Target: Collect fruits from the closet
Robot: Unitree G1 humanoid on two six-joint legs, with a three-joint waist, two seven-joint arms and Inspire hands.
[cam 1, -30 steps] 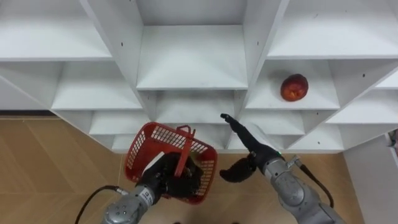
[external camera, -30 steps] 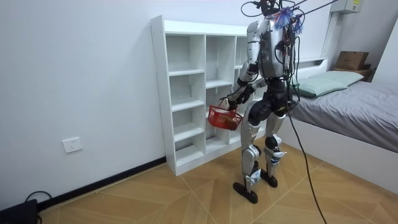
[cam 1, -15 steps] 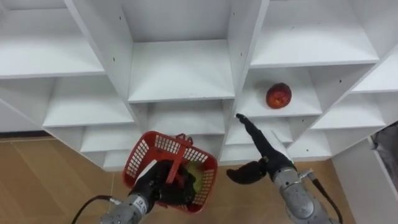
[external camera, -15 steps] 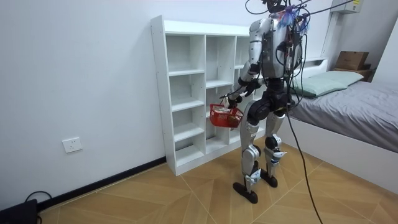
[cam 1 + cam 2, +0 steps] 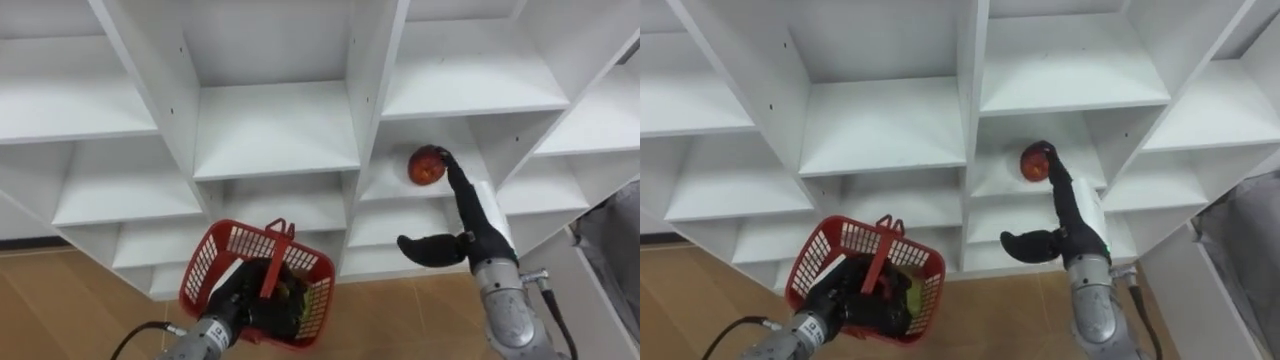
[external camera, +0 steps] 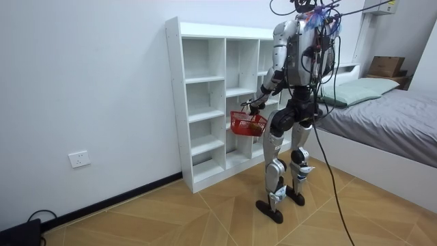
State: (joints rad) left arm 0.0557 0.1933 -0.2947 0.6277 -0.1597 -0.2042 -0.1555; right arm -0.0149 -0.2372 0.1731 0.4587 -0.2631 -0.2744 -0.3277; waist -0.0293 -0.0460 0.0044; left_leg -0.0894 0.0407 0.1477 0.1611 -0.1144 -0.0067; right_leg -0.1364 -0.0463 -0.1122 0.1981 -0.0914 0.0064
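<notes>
The robot faces the white open-shelved closet (image 5: 275,130). Near left, its left hand (image 5: 248,303) curls its fingers round the handle of the red plastic mesh basket (image 5: 212,268). The right hand (image 5: 475,238), fingers straight and thumb spread wide, touches the round red fruit (image 5: 425,167) on a right-hand shelf. This looks like the reaching step; next the fingers must close round the fruit.
</notes>
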